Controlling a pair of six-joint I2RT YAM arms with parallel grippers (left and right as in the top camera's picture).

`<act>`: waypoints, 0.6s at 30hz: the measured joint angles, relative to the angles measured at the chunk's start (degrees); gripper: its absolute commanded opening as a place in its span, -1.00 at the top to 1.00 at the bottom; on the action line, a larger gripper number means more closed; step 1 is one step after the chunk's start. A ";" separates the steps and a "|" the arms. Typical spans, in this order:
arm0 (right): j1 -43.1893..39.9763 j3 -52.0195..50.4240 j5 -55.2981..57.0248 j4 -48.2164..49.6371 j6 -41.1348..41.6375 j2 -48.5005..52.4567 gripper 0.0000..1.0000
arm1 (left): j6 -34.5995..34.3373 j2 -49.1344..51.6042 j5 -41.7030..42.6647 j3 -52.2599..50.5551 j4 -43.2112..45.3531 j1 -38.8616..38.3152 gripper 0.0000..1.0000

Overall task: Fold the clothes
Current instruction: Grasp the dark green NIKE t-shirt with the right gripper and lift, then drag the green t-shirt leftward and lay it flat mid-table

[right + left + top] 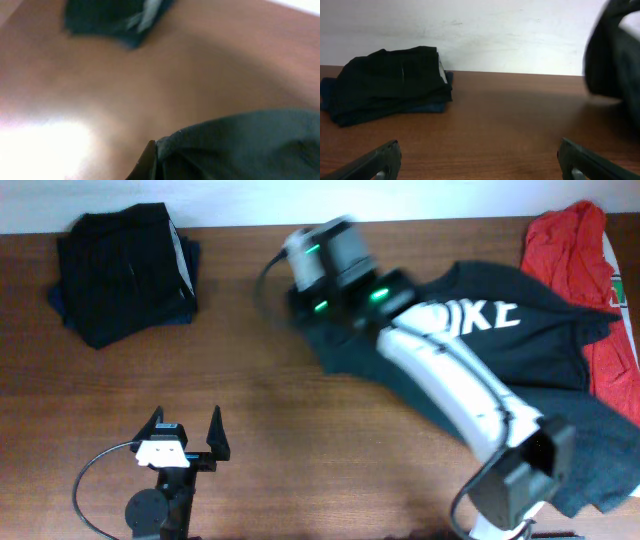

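Observation:
The dark charcoal T-shirt (520, 345) with white block lettering lies on the right half of the table. My right gripper (310, 315) is shut on its left edge and holds it up; the wrist view shows a finger pinched on dark cloth (240, 145). The overhead view is blurred around the right wrist. My left gripper (185, 435) is open and empty near the front left, its two fingers wide apart over bare wood (477, 160). A stack of folded dark garments (125, 270) sits at the back left, also in the left wrist view (390, 82). A red shirt (580, 260) lies at the back right.
The wooden table (250, 410) fills the view. A white wall (495, 30) runs behind the far edge. The right arm (460, 390) stretches across the T-shirt from the front right. A cable loops by the left arm's base (85, 480).

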 measured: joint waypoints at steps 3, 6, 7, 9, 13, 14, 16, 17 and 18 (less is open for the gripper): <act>10.49 0.00 -2.36 -0.13 1.05 2.82 -0.46 | 0.00 0.00 0.00 0.00 0.00 0.00 -0.99; 8.33 3.48 -3.06 -11.10 2.05 1.66 -0.97 | 0.00 0.00 0.00 0.00 0.00 0.00 -0.98; 5.49 6.73 -3.06 -17.49 2.16 0.26 -0.97 | 0.00 0.00 -0.02 0.00 0.00 0.00 -0.98; -1.79 11.87 -2.86 -26.16 2.45 -4.07 -0.97 | 0.00 0.00 0.00 0.00 0.00 0.00 -0.98; -15.47 12.22 5.22 -35.21 3.72 -7.26 -0.97 | 0.00 0.00 0.00 0.00 0.00 0.00 -0.98; -18.36 11.37 7.80 -34.51 4.85 -5.90 -0.97 | 0.00 0.00 0.00 0.00 0.00 0.00 -0.99; -21.68 11.17 9.64 -32.24 5.84 0.00 -0.98 | 0.00 0.00 0.00 0.00 0.00 0.00 -0.98; -22.36 11.08 9.70 -30.38 6.32 3.48 -0.98 | 0.00 0.02 0.00 0.00 0.00 0.00 -0.98; -22.67 10.73 9.64 -27.98 7.30 7.32 -0.99 | 0.00 0.04 -0.02 0.00 0.00 0.00 -0.98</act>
